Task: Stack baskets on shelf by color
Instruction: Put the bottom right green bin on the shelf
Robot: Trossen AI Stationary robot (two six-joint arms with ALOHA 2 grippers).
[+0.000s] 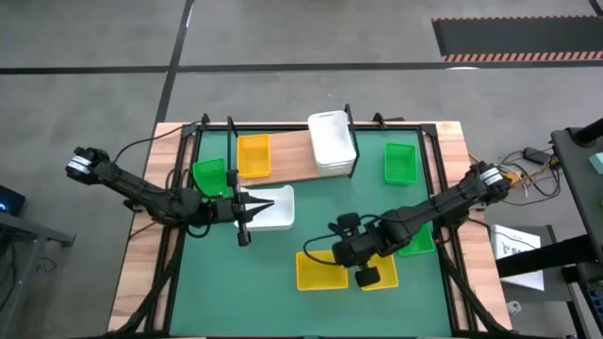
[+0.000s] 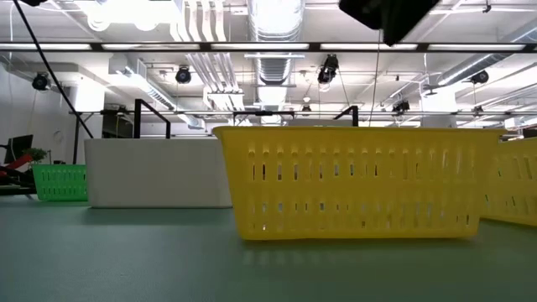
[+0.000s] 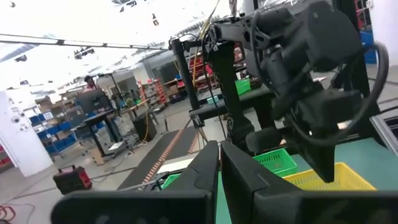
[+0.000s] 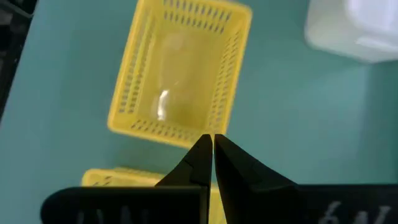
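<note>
Shelf is seen along the far edge of the tabletop, bearing one yellow basket and a white stack. On the green mat: a green basket by the shelf's left end, a white basket before it, another green basket at far right, a third green one partly hidden under the right arm, and two yellow baskets near the front.

Left gripper is held over the white basket, fingers pressed together, empty. Right gripper is poised above the front yellow basket's rim, fingers together, nothing held.
</note>
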